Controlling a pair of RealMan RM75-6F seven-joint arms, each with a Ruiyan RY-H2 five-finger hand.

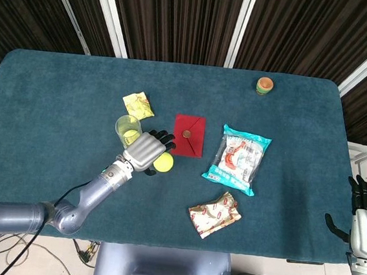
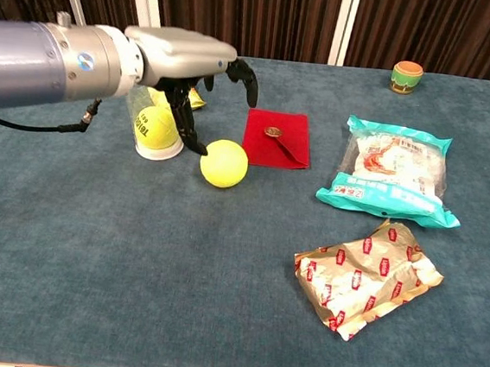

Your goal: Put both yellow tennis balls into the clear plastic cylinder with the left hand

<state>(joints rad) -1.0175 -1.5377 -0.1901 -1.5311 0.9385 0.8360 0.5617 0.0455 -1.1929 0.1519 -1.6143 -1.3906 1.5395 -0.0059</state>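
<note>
A clear plastic cylinder (image 1: 128, 129) (image 2: 149, 122) stands upright on the blue table with one yellow tennis ball (image 2: 157, 126) inside it. A second yellow tennis ball (image 1: 165, 162) (image 2: 223, 163) lies loose on the cloth just right of the cylinder. My left hand (image 1: 146, 151) (image 2: 186, 56) hovers over this loose ball with its fingers spread and holds nothing; its thumb hangs down beside the ball's left side. My right hand (image 1: 365, 220) shows at the lower right edge of the head view, off the table, fingers apart and empty.
A red envelope (image 1: 188, 135) lies right of the loose ball. A snack bag (image 1: 236, 158), a crumpled red-and-white wrapper (image 1: 214, 214), a small yellow packet (image 1: 138, 104) behind the cylinder, and a small orange-green pot (image 1: 264, 86) at the far right.
</note>
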